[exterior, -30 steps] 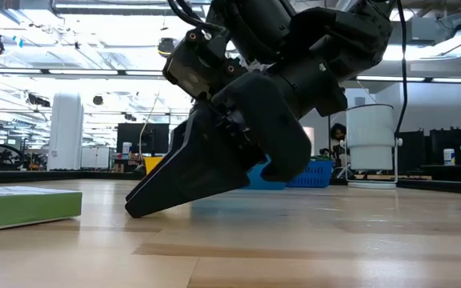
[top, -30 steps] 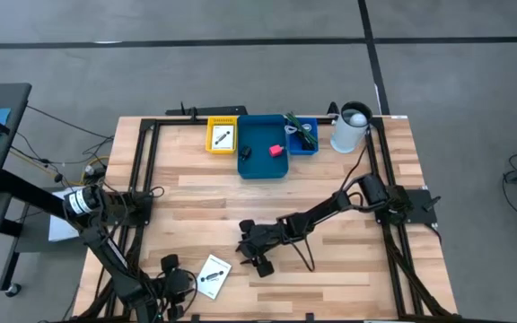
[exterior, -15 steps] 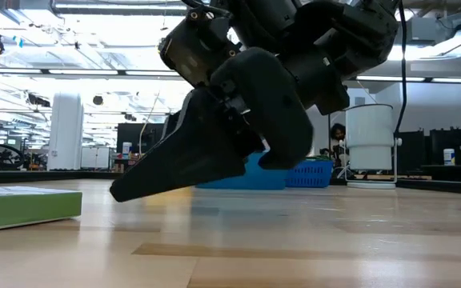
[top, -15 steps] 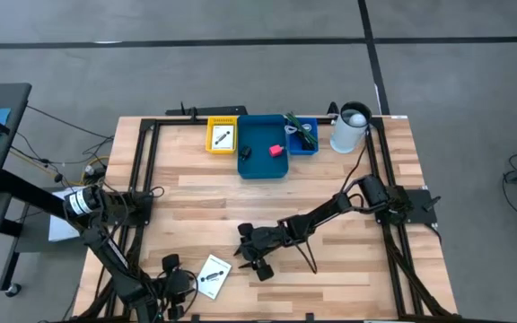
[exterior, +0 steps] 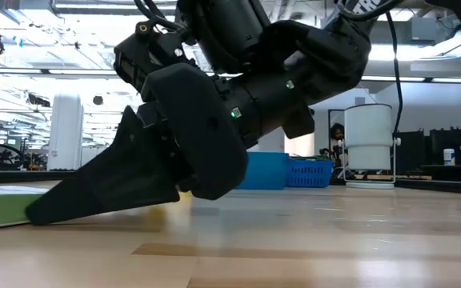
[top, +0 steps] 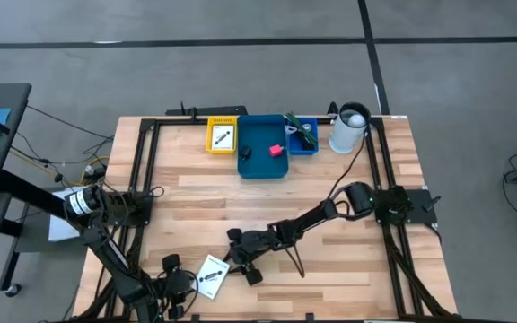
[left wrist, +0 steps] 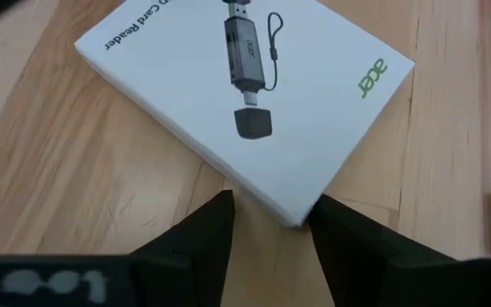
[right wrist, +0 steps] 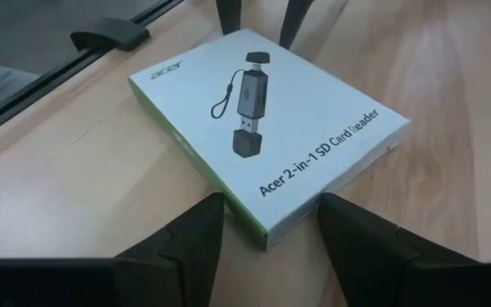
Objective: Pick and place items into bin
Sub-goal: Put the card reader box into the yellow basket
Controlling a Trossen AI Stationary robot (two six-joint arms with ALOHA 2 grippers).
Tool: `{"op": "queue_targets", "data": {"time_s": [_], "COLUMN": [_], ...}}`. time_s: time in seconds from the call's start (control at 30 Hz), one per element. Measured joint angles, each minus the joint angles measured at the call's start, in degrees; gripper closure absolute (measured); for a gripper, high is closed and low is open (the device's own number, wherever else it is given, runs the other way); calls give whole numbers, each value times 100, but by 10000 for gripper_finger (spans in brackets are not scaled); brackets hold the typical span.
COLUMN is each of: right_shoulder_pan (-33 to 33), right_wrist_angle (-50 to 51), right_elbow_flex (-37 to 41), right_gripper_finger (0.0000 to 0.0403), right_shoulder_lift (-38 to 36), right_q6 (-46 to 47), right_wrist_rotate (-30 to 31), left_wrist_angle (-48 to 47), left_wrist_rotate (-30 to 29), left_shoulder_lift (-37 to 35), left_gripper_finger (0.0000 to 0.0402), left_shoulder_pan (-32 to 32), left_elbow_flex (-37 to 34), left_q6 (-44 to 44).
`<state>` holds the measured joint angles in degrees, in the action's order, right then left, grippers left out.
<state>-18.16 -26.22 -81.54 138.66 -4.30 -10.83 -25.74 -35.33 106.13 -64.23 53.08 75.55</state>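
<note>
I see my right gripper low at the table's near edge, fingers spread, one corner of the white Acer card reader box between them. My left gripper, also spread, faces the opposite corner. The box lies flat, its long axis running diagonally from near left to far right.

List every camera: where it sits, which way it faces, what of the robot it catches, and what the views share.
High view: overhead, straight down; both arms, the blue plastic bin.
Low view: tabletop height, level; the right gripper.
Left wrist view: on the left arm; the left gripper at the flat white card-reader box.
Right wrist view: on the right arm; own fingers flank the box's opposite corner.
Shared: all four views show the box.
</note>
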Motion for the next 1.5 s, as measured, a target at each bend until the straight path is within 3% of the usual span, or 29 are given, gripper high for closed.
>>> {"op": "queue_targets", "data": {"time_s": [0.47, 0.7, 0.9, 1.5], "right_shoulder_pan": [21, 36, 36, 50], "right_wrist_angle": [14, -17, -17, -179], "right_elbow_flex": [-30, -23, -21, -6], "right_gripper_finger": [247, 274, 274, 281], "right_shoulder_lift": [10, 10, 10, 15], "right_q6": [-28, -28, -30, -106], "right_wrist_rotate": [-90, -103, -110, -139], "left_wrist_angle": [-2, 4, 2, 80], "left_wrist_rotate": [-92, -180, -201, -359], "left_shoulder_lift": [0, 0, 0, 2], "left_gripper_finger": [253, 298, 329, 333], "left_shoulder_pan": [0, 0, -2, -2], "left_elbow_flex": [-2, 0, 0, -3], "left_q6": [-4, -51, -90, -448]}}
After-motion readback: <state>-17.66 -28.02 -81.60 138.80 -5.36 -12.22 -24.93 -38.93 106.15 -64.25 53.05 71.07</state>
